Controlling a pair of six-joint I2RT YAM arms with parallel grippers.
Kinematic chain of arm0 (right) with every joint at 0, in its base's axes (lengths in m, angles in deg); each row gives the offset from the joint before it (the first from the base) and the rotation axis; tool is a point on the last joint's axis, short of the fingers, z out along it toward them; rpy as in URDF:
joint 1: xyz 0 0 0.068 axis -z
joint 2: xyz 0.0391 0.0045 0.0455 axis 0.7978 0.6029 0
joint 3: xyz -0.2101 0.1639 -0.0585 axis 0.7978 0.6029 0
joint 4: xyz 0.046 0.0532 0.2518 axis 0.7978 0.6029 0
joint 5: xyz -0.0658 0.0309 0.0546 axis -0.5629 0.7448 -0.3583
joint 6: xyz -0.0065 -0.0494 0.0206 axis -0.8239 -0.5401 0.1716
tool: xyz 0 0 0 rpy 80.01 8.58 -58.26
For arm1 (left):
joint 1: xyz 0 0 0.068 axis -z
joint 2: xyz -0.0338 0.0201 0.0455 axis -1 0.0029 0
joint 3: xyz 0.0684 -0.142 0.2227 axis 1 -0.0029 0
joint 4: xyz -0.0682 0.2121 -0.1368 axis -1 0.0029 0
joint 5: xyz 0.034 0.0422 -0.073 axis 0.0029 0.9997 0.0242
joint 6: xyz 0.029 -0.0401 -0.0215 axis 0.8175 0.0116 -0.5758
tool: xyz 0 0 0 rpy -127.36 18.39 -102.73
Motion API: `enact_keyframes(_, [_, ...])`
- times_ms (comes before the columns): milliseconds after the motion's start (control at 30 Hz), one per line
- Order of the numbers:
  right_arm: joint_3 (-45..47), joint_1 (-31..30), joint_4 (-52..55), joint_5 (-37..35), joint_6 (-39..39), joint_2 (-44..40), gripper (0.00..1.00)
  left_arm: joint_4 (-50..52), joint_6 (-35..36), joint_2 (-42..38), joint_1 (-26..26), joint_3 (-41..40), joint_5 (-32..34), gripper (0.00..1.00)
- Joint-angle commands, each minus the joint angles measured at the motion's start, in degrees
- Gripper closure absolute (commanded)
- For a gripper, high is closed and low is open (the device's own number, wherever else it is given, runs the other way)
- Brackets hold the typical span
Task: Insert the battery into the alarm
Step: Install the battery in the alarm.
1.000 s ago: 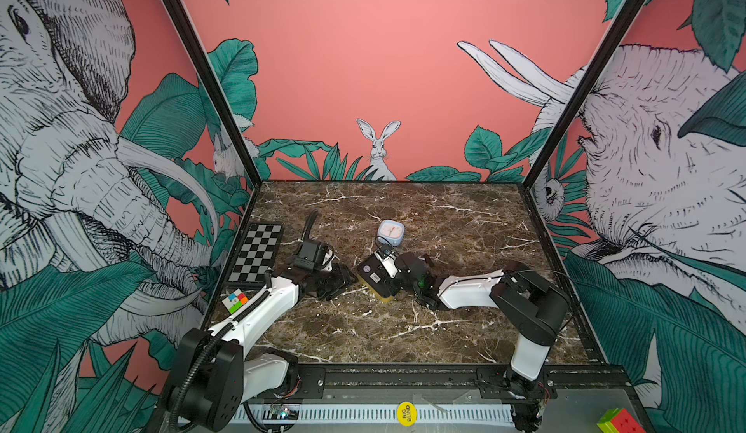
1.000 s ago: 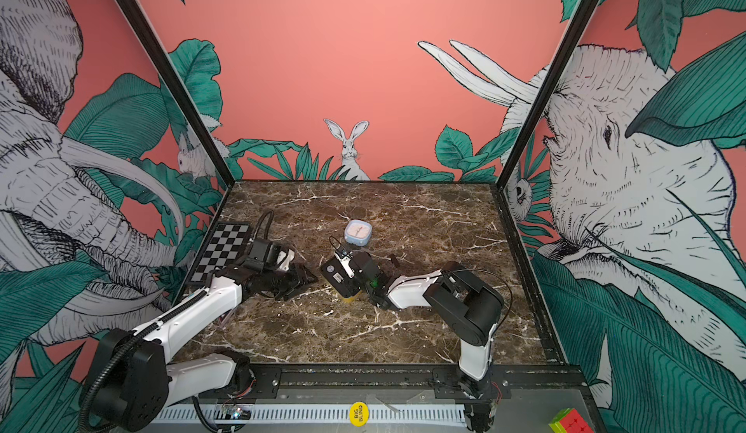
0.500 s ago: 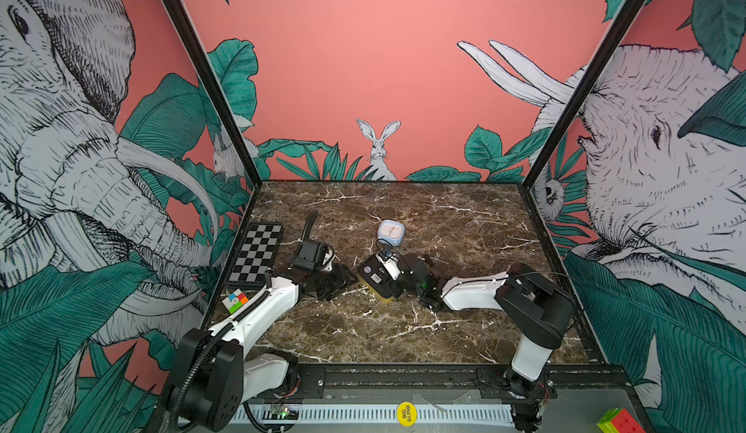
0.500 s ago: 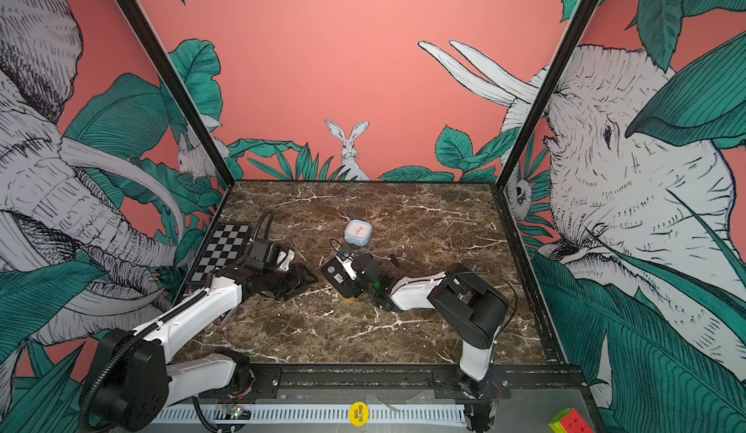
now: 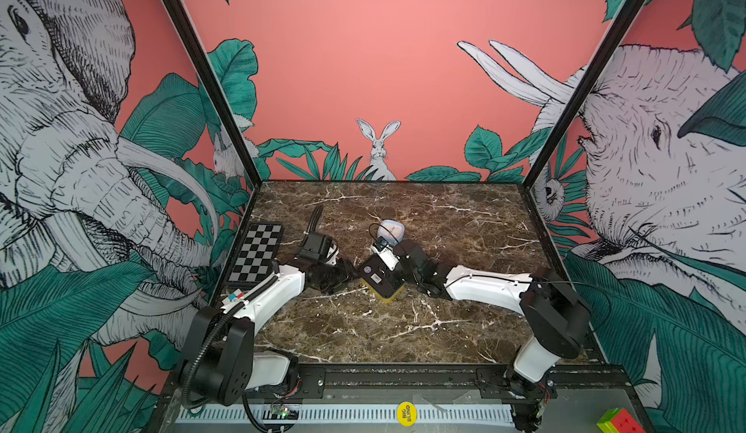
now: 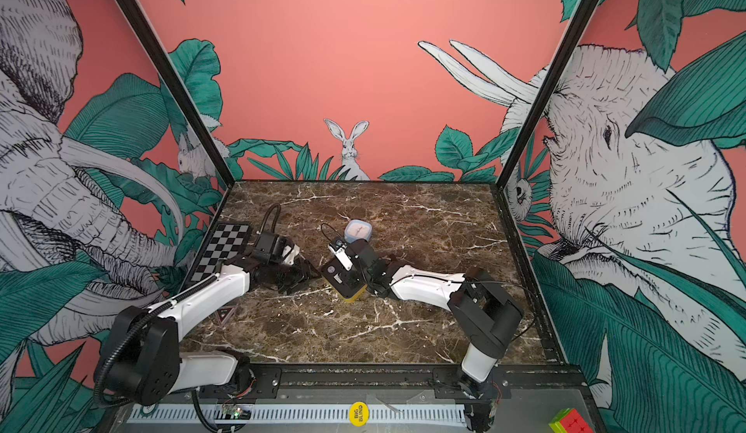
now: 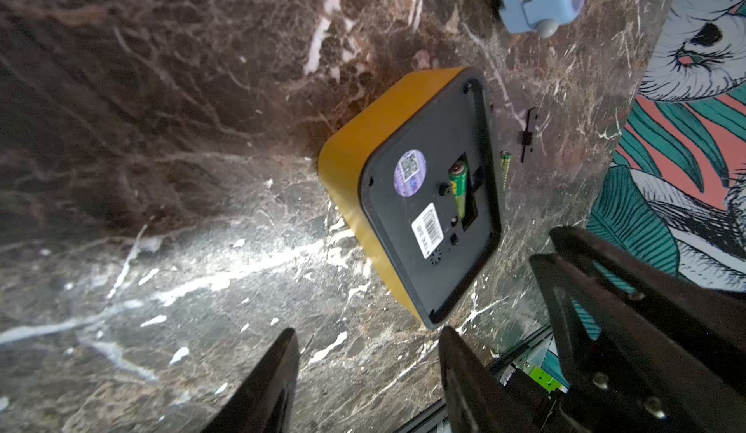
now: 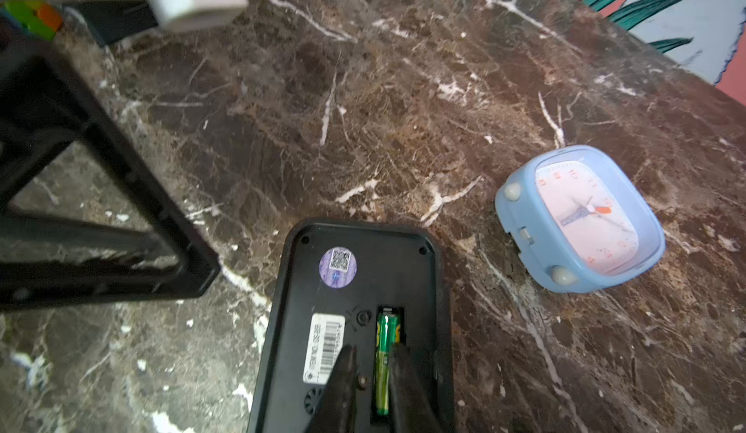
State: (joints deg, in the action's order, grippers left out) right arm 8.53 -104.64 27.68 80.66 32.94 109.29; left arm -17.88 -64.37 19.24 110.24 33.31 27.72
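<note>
Currently the right gripper [image 8: 373, 348] is raised clear of the green battery [image 8: 385, 326], tilted in the back slot [image 7: 470, 209] of the yellow alarm clock [image 7: 375, 128]; left gripper [image 7: 368, 342] spread, empty. Pressing askew could pop it out

Green battery [image 8: 383, 354] lying in yellow alarm's [image 7: 355, 160] open back compartment.

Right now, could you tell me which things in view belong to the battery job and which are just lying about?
In play: yellow alarm, green battery in its compartment, second battery beside it, loose black cover.
Lying about: blue clock, checkerboard, Rubik's cube.
</note>
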Motion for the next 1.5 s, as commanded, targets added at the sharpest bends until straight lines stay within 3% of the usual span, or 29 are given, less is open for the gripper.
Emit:
enact_keyframes(0, [-3.62,1.52,11.17,3.21,2.68,1.26,0.89,1.03,2.64,2.45,-0.46,3.48,0.18,0.42])
enact_keyframes(233, [-9.85,4.24,22.42,8.17,4.89,4.67,0.92,-1.66,1.36,7.89,-0.45,6.0,0.32,0.42])
enact_keyframes(600, [-15.11,5.49,24.82,14.95,5.08,9.14,0.93,-4.56,-0.65,12.69,-0.45,5.79,-1.32,0.46])
enact_keyframes(933, [-18.69,5.48,24.65,12.85,4.92,11.62,0.94,-5.06,-1.23,14.45,-0.37,5.04,-2.15,0.53])
enact_keyframes(1467, [-21.81,5.53,26.7,11.58,3.34,16.47,0.96,-4.78,-1.29,14.37,-0.36,3.37,-1.67,0.54])
